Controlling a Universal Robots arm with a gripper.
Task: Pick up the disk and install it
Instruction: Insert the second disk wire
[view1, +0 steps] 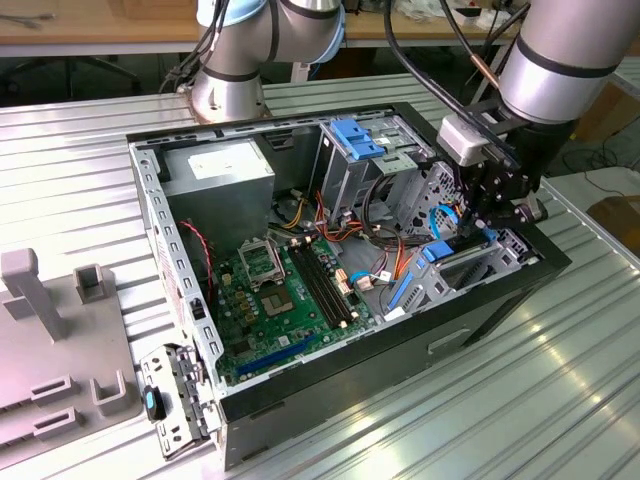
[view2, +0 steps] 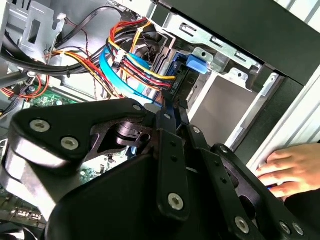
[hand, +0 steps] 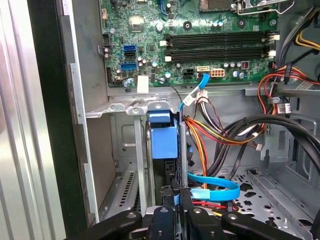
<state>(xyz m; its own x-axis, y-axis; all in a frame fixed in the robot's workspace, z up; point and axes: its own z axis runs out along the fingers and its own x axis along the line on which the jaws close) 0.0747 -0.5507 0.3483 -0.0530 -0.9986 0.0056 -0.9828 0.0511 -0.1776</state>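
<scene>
One disk (hand: 164, 142) stands on edge in the grey drive cage (hand: 117, 107) of the open computer case (view1: 180, 300), its blue rail showing in both wrist views. The gripper (hand: 176, 197) pinches its end with fingers pressed against it. One motherboard (view1: 275, 290) lies beyond. The second wrist view shows one hand (view2: 292, 167) beside the case; the exterior view shows the table (view1: 70, 170).

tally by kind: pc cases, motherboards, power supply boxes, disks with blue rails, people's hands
pc case: 1
motherboard: 1
power-supply box: 1
disk: 1
person's hand: 1
total: 5
</scene>
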